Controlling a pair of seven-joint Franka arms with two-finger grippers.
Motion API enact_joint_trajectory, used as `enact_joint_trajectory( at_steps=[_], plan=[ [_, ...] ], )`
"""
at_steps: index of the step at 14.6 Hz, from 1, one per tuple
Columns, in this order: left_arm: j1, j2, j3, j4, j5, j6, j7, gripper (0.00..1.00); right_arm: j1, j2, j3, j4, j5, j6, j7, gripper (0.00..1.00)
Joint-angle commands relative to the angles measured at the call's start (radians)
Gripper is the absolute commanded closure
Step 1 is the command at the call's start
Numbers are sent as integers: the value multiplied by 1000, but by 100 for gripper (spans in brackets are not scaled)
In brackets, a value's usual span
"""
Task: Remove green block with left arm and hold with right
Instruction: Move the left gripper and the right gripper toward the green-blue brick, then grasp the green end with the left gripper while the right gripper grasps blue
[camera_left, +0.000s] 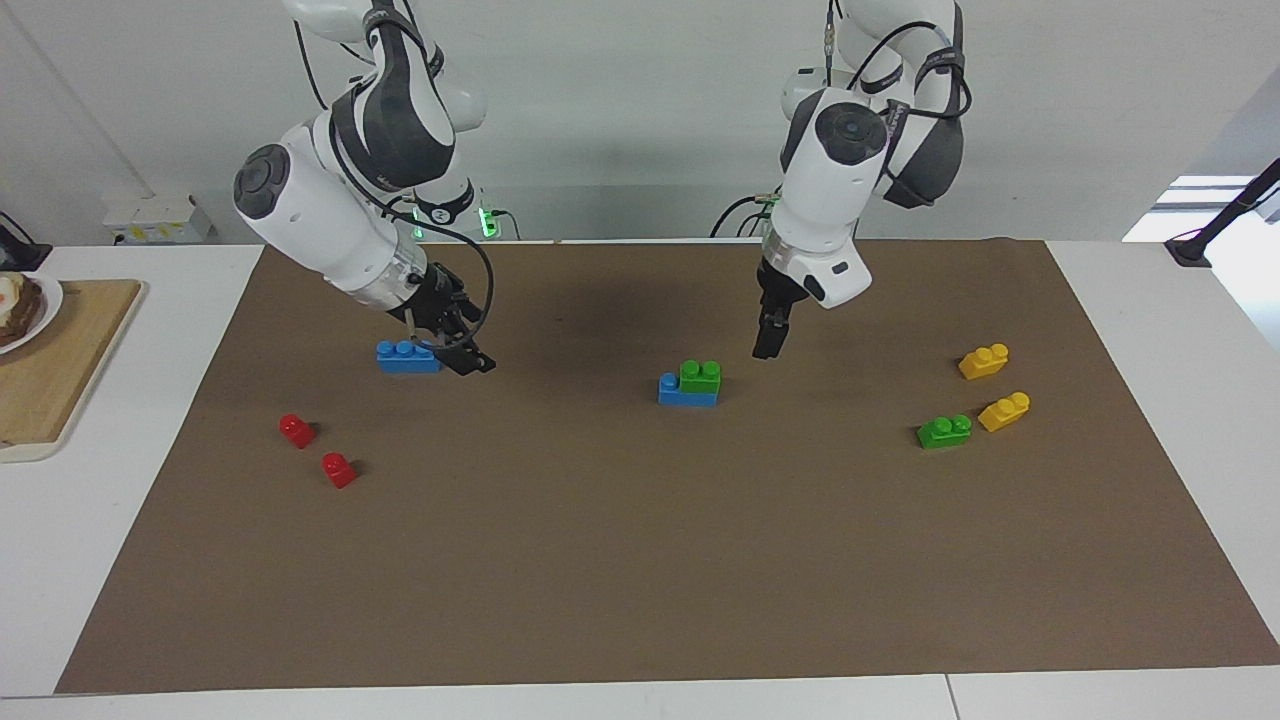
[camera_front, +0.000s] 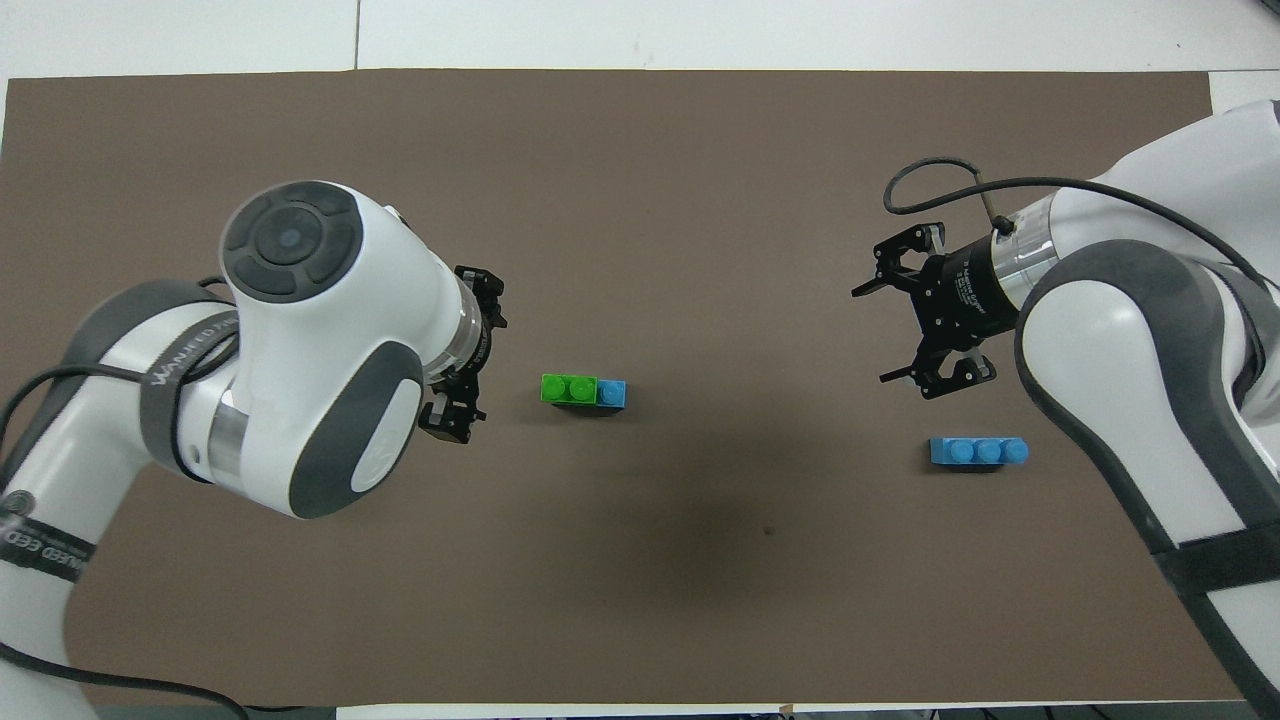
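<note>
Right end effector (camera_left: 470, 355), fingers spread, hovers beside a loose blue 3-stud brick (camera_left: 408, 357); mid-desk, the small rigid, light green plastic 2-stud brick (camera_left: 700, 376) sits pressed atop another blue brick (camera_left: 686, 394), best pinched across its smooth sides; left end effector (camera_left: 766, 343), its fingers also spread, hangs beside.

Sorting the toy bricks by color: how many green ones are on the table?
2. One green brick sits on a blue brick mid-table; another green brick lies beside the yellow bricks toward the left arm's end.
</note>
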Motion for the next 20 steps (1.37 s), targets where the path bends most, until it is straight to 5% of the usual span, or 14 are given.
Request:
enact_joint_trajectory(
  at_steps=[1, 5, 20],
  plan=[
    [-78, -33, 16, -118, -5, 85, -143, 0, 31, -13, -1, -76, 73, 88, 60, 7],
    [-75, -21, 14, -133, -5, 235, -262, 0, 104, -3, -1, -115, 119, 195, 131, 7],
    [-95, 96, 18, -133, 53, 285, -338, 0, 373, 129, -1, -179, 230, 613, 241, 6]
  ],
)
